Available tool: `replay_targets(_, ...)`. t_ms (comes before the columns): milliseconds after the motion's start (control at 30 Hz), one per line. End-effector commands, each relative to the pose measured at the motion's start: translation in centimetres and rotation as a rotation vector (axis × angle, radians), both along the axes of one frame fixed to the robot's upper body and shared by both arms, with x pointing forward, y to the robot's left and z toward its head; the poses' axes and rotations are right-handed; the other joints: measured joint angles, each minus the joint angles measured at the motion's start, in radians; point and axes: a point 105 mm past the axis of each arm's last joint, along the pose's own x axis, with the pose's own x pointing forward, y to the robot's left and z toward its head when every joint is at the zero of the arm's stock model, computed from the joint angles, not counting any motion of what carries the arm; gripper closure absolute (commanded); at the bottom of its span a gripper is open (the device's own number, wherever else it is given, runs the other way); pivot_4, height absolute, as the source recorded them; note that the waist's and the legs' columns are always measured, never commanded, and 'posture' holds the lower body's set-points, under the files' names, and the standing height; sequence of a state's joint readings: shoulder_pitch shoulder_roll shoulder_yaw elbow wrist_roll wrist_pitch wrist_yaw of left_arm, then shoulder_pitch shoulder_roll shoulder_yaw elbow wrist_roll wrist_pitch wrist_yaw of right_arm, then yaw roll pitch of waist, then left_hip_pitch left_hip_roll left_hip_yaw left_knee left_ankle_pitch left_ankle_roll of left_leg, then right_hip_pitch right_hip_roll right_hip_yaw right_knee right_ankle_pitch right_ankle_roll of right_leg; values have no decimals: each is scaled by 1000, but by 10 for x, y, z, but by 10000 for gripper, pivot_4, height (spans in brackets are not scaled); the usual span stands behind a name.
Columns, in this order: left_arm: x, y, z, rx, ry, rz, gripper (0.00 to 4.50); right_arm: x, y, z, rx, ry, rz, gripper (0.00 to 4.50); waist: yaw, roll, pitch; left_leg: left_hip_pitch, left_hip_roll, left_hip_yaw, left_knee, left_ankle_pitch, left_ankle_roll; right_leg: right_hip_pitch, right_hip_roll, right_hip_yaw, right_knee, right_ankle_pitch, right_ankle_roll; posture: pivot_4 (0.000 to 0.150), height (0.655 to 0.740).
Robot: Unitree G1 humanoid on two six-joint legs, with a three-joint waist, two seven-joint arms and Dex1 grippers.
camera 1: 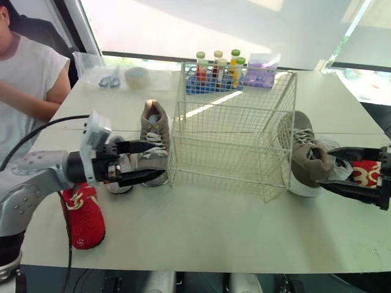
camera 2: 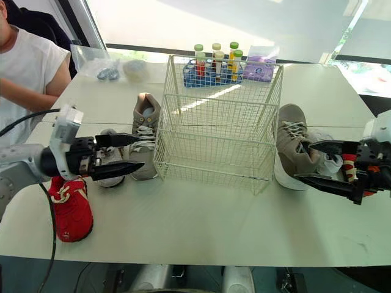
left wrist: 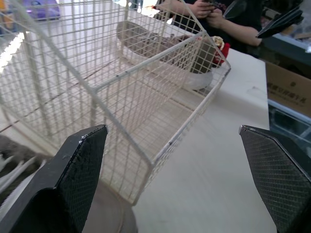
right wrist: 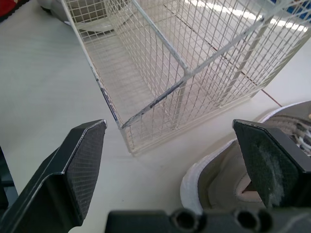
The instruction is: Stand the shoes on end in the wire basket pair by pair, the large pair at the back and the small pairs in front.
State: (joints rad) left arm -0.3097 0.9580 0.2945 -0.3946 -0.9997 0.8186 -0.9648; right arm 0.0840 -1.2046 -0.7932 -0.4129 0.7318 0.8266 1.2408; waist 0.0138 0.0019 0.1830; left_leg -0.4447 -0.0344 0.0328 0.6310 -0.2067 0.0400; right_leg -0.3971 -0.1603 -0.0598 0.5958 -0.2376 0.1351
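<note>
The white wire basket point(camera 1: 232, 140) stands mid-table with nothing inside it. On its left lie a large taupe shoe point(camera 1: 154, 131), a small grey-white shoe point(camera 1: 117, 174) and a small red shoe point(camera 1: 84, 217). My left gripper point(camera 1: 160, 160) is open, its fingers hovering over the small grey-white shoe and the taupe shoe's toe, pointing at the basket. To the right of the basket lie the other taupe shoe point(camera 1: 302, 155), a small white shoe point(camera 1: 335, 163) and a red shoe point(camera 1: 366, 173). My right gripper point(camera 2: 303, 162) is open beside that taupe shoe point(right wrist: 228, 170).
A blue tray of bottles point(camera 1: 217, 70) and a purple pack point(camera 1: 259, 73) stand behind the basket. A plastic bag with scissors and tape point(camera 1: 116, 76) lies at the back left. A person point(camera 1: 30, 79) sits at the table's left side. Bare table point(camera 1: 214, 226) lies in front.
</note>
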Motion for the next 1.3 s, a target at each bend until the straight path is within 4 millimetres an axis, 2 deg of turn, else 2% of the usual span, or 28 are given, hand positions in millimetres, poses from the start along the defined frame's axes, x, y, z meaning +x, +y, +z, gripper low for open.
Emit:
replay_targets(33, -1, 8, 11, 0, -64, 29, 371, 5, 8, 15, -30, -79, 35, 0, -1, 0, 0, 0, 0, 0, 0, 0, 0, 0, 0, 0, 0, 0, 0, 1500, 7400)
replay_targets(167, -2, 6, 14, -38, -72, 46, 371, 12, 15, 15, -26, -94, 69, 0, -1, 0, 0, 0, -1, 1, -1, 0, 0, -1, -5, 0, -1, 0, 0, 1500, 7400)
replay_targets(533, -1, -4, 16, -23, -105, 48, 371, 17, 15, 19, -27, -122, 81, 0, 0, 0, 0, -2, -1, 2, 0, 0, 0, -2, -4, 0, 0, 0, 0, 1500, 7400)
replay_targets(800, 1, -8, 18, -28, -99, 33, 371, 15, 33, 21, -37, -111, 188, 0, -1, 0, 0, -1, -1, 2, -1, 0, 0, -2, -4, 0, 0, 0, 0, 1500, 7400)
replay_targets(833, 0, -9, 18, -25, -103, 26, 371, 12, 42, 20, -40, -105, 233, 0, -1, 0, 0, -1, -1, 2, -2, 0, 0, -2, -3, 0, 0, 0, 0, 1500, 7400)
replay_targets(967, 1, -17, 19, -28, -124, 8, 371, 7, 68, 11, -85, -104, 353, 0, -1, 0, 0, -1, -1, 2, -1, 0, 0, -2, -3, 0, 1, 1, 1, 1500, 7400)
replay_targets(1067, 2, -20, 19, -28, -129, 4, 371, 3, 83, -4, -143, -90, 420, 0, -1, 0, 0, -1, -1, 2, 0, 0, 0, -2, -3, 0, 1, 1, 1, 1500, 7400)
replay_targets(1167, 2, -22, 18, -28, -129, -2, 371, 0, 93, -23, -211, -91, 463, 0, 0, 0, 0, -1, -2, 2, -1, 0, 0, -2, -4, 0, 0, 1, 1, 1500, 7400)
replay_targets(1300, 3, -23, 17, -23, -129, -6, 371, 10, 98, -42, -303, -139, 453, 0, 0, 0, 0, -1, -2, 2, 0, 0, 0, -2, -3, 0, 1, 1, 1, 1500, 7400)
